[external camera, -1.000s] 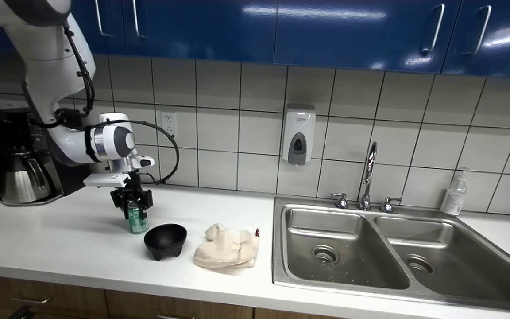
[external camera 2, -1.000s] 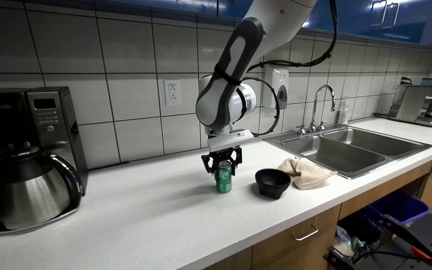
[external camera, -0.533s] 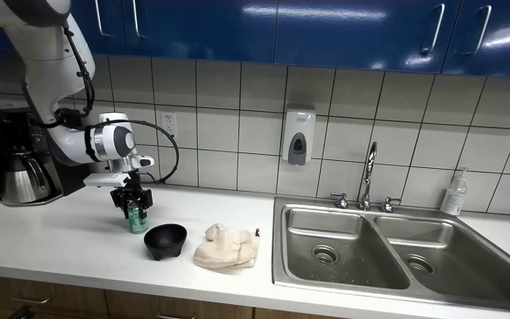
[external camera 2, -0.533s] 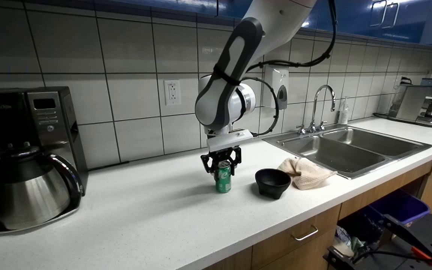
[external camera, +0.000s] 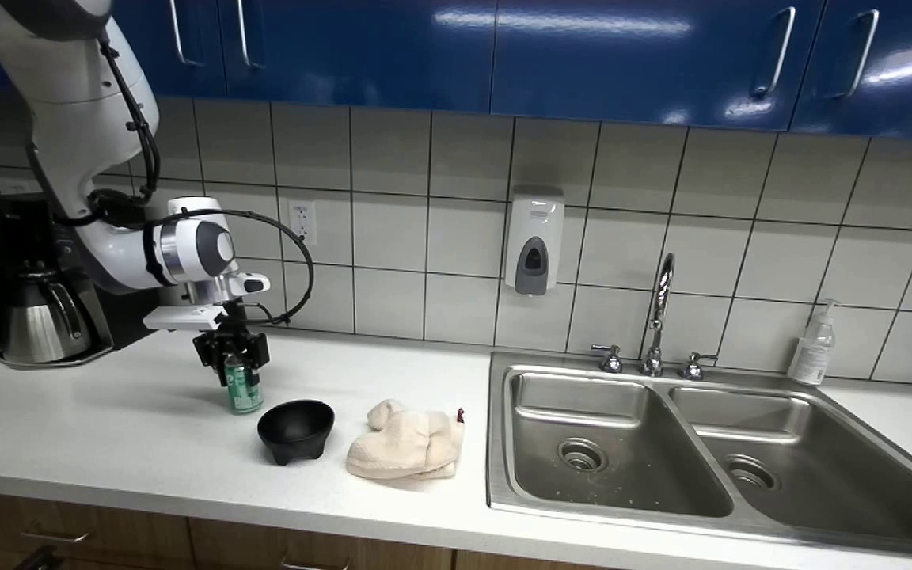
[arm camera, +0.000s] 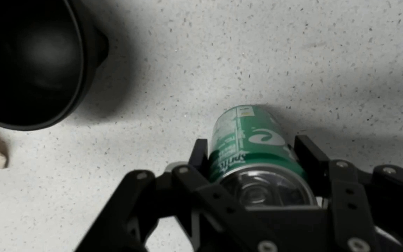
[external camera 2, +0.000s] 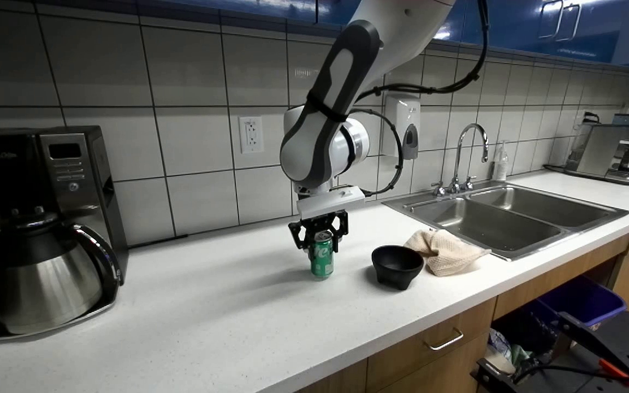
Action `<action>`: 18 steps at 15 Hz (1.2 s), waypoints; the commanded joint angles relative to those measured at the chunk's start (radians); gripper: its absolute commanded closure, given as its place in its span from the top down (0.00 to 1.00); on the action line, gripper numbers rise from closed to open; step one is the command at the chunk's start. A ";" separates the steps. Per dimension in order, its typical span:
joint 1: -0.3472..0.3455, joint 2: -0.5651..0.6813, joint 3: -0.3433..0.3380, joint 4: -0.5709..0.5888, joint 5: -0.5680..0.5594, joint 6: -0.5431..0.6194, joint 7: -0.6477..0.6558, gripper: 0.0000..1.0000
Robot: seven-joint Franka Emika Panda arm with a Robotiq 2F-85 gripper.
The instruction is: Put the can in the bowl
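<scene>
a green can [external camera 2: 322, 261] near a black bowl [external camera 2: 397, 275], the two apart

we see the can roughly upright, held by its sides, its silver top facing up, white lettering and the word "sprite" legible in the wrist view; whether its base touches the white counter [external camera 2: 194, 305] we cannot tell. in both exterior views the bowl stands on that counter, upright on short feet, its round mouth open upward; in the wrist view we make out a pale sheen inside.
</scene>
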 commanded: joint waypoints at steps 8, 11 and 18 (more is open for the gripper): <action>0.043 -0.152 -0.058 -0.117 -0.045 0.014 0.066 0.40; 0.035 -0.177 -0.062 -0.143 -0.049 0.015 0.062 0.40; 0.027 -0.221 -0.080 -0.194 -0.072 0.019 0.062 0.40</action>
